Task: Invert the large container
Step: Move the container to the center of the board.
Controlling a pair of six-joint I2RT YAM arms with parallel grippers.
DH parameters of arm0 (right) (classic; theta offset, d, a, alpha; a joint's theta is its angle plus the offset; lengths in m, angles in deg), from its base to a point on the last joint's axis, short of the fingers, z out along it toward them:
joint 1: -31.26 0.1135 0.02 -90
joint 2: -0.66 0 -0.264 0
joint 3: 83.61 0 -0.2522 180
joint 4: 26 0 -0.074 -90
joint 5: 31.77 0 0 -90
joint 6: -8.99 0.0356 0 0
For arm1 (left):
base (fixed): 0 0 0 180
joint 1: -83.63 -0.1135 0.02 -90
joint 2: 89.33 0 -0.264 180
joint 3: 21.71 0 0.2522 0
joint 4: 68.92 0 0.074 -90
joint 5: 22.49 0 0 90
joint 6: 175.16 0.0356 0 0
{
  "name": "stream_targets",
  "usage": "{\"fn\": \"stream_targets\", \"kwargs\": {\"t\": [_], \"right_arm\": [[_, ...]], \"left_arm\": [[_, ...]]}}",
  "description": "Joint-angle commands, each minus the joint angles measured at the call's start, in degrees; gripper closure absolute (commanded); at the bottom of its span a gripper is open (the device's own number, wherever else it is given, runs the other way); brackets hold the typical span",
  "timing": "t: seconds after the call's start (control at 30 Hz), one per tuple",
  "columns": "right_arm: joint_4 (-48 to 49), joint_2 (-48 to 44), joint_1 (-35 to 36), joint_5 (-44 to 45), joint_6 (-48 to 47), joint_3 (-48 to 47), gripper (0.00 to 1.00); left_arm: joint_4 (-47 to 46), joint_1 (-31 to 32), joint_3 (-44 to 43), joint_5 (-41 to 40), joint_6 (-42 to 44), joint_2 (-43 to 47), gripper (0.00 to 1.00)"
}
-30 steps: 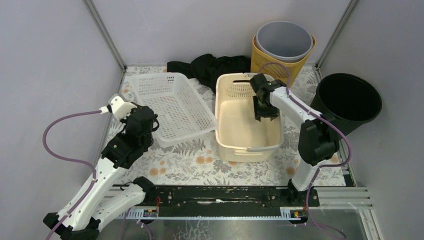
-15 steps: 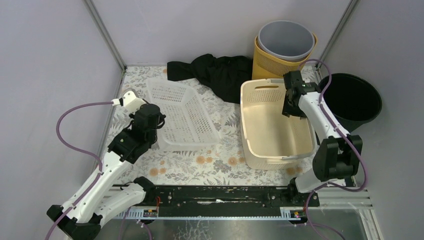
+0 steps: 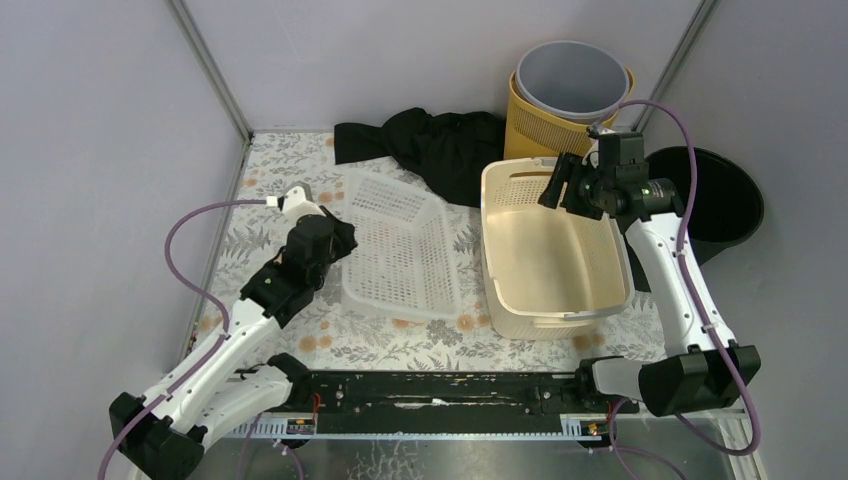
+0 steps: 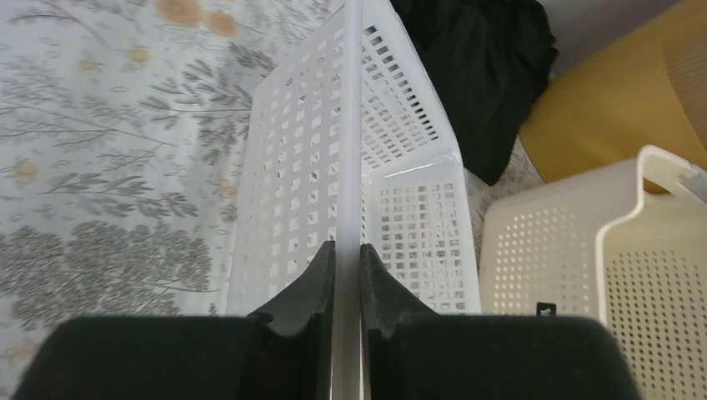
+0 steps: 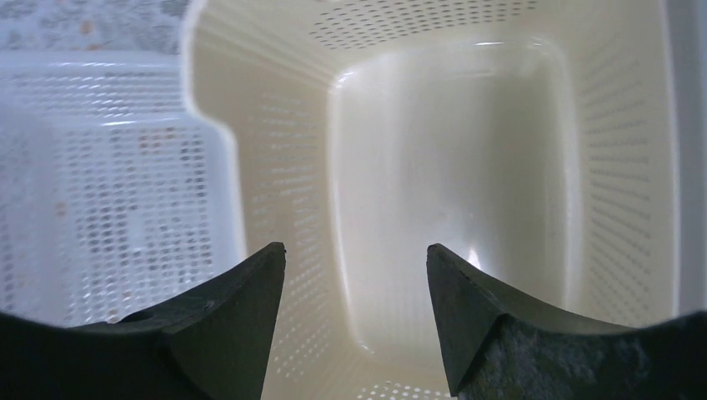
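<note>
Floral surface (image 3: 262, 190) bore the white mesh basket (image 3: 405, 255) left of the cream tub (image 3: 555, 255), tipped onto its tub-side long edge, long axis running near-to-far; left jaws pinched its raised rim, right jaws spread above the tub.

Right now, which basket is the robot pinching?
The white lattice basket on the left: the left gripper is shut on its rim. The cream basket lies free below the open right gripper; the yellow basket stands at the back.
</note>
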State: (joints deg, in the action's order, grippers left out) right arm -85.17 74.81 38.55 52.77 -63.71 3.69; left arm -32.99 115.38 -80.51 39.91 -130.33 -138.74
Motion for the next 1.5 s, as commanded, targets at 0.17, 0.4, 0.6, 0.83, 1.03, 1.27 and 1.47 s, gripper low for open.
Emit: {"fn": "stream_targets", "kwargs": {"t": [0.17, 0.4, 0.6, 0.83, 1.03, 1.27, 1.47], "right_arm": [[2.1, -4.1, 0.2, -14.9, 0.0, -1.4, 0.3], [2.0, -5.4, 0.2, -16.9, -1.0, 0.3, 0.3], [2.3, -5.9, 0.2, -18.9, -1.1, 1.0, 0.3], [2.5, -6.7, 0.2, -20.6, -0.7, 1.1, 0.3], [2.7, -6.4, 0.3, -21.1, -0.5, 1.2, 0.3], [2.6, -6.0, 0.6, -21.4, -0.3, 0.3, 0.31], [2.7, -5.7, 0.8, -21.7, 0.0, -0.3, 0.31]], "left_arm": [[-8.5, -1.7, -2.1, 9.3, 0.8, -6.2, 1.0], [-2.5, -4.8, -2.0, 11.5, 1.4, -10.6, 0.63], [-1.1, -5.5, -0.1, 10.4, 2.3, -12.1, 0.4], [0.4, -5.5, -1.1, 10.3, 3.1, -13.0, 0.27], [1.3, -5.6, -2.9, 10.6, 3.9, -12.2, 0.23], [1.5, -5.2, -7.8, 19.0, 4.1, -14.3, 0.1], [1.3, 1.8, -16.3, 21.3, 3.1, -23.4, 0.0]]}}
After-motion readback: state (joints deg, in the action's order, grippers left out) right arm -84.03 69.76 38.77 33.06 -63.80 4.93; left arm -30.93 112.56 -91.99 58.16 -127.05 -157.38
